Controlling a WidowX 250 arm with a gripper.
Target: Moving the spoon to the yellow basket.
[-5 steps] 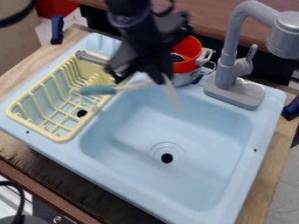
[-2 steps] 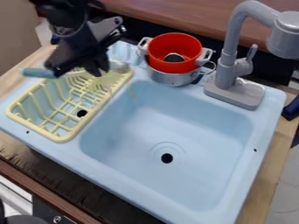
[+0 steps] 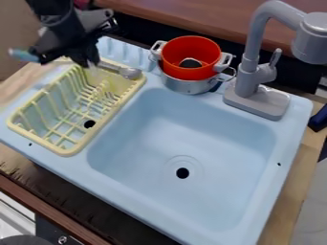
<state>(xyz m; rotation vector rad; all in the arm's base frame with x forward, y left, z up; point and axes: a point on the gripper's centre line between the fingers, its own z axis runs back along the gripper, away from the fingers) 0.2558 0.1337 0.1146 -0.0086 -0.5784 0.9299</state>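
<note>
Spoon, blue-handled (image 3: 24, 55): raised at the scene's far left, its handle pointing left beyond the yellow basket (image 3: 38, 141). The head cannot be made out from where I stand. Claw (image 3: 67, 61): pinching the spoon by its pale stem, above the far left part of the basket. Pick-up done, by my reading; carry largely done. Outstanding: bringing the whole spoon inside the rim, lowering it, letting go.

Edges noted. The basket's rim and upright prongs could catch the stem on descent. A grey utensil (image 3: 131, 73) with a rounded end lies at the far rim, a likely snag. The handle's overhang to the left is the main concern; released here, it might tip onto the bench (image 3: 19, 91).

Open room lies toward the near half of the basket, and right over the blue sink (image 3: 185, 119). Red pot (image 3: 191, 48) and metal pot (image 3: 185, 85) stand stacked at the far side, well apart from the spoon.
</note>
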